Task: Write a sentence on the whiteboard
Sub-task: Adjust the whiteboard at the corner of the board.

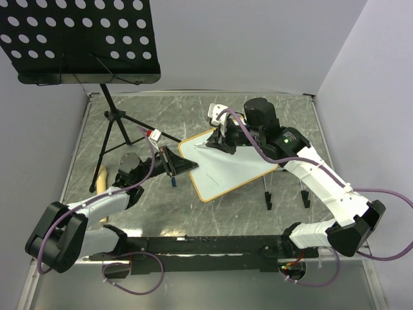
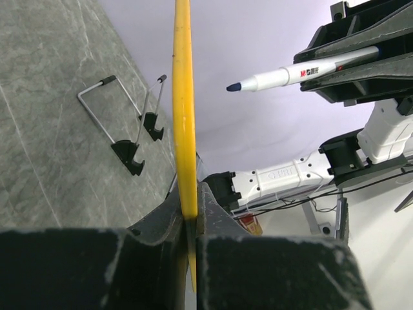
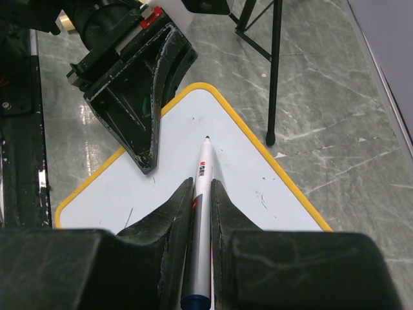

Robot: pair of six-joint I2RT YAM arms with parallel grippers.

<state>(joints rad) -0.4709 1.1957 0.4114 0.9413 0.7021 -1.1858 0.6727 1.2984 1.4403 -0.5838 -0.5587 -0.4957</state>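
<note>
The whiteboard [image 1: 229, 165], white with a yellowish frame, is held up off the table at a tilt. My left gripper [image 1: 175, 165] is shut on its left edge; in the left wrist view the frame [image 2: 184, 123] runs up edge-on from between the jaws of the left gripper [image 2: 191, 210]. My right gripper [image 3: 202, 188] is shut on a white marker [image 3: 204, 169], whose tip rests on or just above the board's face [image 3: 248, 177] near its far corner. The marker [image 2: 297, 74] also shows from the side. No sentence is in view; the board carries only faint specks and a short, thin dark stroke.
A black perforated music stand [image 1: 77, 39] stands at the back left, its tripod legs [image 1: 115, 129] spreading onto the table. A small black-footed wire stand sits under the board's right side. A small blue object [image 1: 174, 183] lies near the left gripper.
</note>
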